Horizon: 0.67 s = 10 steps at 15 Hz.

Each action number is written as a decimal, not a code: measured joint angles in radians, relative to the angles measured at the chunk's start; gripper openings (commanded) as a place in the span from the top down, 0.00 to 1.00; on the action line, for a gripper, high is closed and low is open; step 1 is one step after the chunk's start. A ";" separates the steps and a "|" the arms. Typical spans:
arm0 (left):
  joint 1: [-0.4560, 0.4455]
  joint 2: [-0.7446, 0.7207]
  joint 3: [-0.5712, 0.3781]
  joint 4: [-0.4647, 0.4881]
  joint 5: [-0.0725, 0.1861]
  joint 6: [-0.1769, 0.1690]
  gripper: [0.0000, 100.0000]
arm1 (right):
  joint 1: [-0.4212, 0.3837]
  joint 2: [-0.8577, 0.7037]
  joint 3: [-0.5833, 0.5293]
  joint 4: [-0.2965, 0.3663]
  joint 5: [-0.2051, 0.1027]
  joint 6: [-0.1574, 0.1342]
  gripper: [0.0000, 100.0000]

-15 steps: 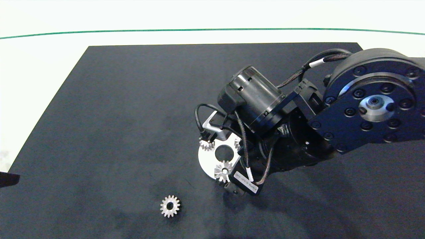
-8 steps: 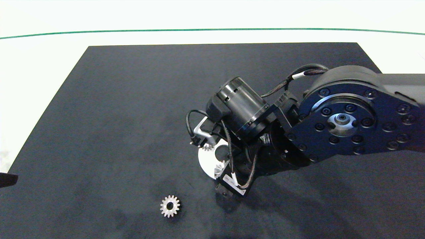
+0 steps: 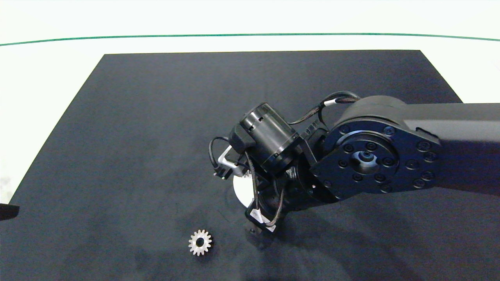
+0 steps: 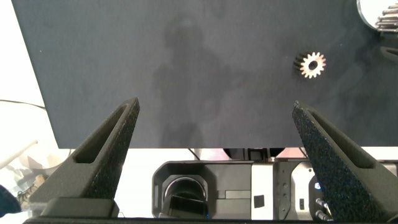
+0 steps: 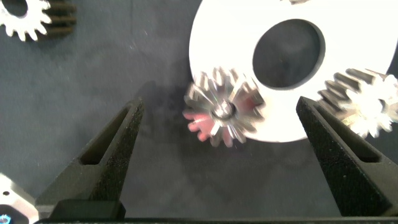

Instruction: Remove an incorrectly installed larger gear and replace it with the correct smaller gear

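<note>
Bright, even overhead light washes out the white table (image 3: pixel 47 78); soft arm shadows fall on the black mat (image 3: pixel 136 136). The larger gear (image 5: pixel 222 111) looks blurred, with glare.

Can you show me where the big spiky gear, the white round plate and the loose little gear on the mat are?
Wide silver star-like metal gear (image 5: pixel 222 112): right wrist view, its centre hub.
White round plate with a centre hole (image 5: pixel 224 37): right wrist view, bare face.
Small silver short-toothed gear (image 3: pixel 200 242): head view, its toothed ring.
</note>
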 measured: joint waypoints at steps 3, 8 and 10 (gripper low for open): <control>0.000 -0.003 0.000 -0.001 0.000 0.000 0.00 | -0.004 0.014 -0.001 -0.006 -0.002 0.000 0.00; 0.000 -0.004 0.000 -0.003 0.000 0.001 0.00 | -0.017 0.038 -0.005 -0.010 -0.001 0.001 0.00; 0.001 -0.004 0.000 -0.003 0.000 0.001 0.00 | -0.022 0.042 -0.006 -0.010 0.000 0.001 0.03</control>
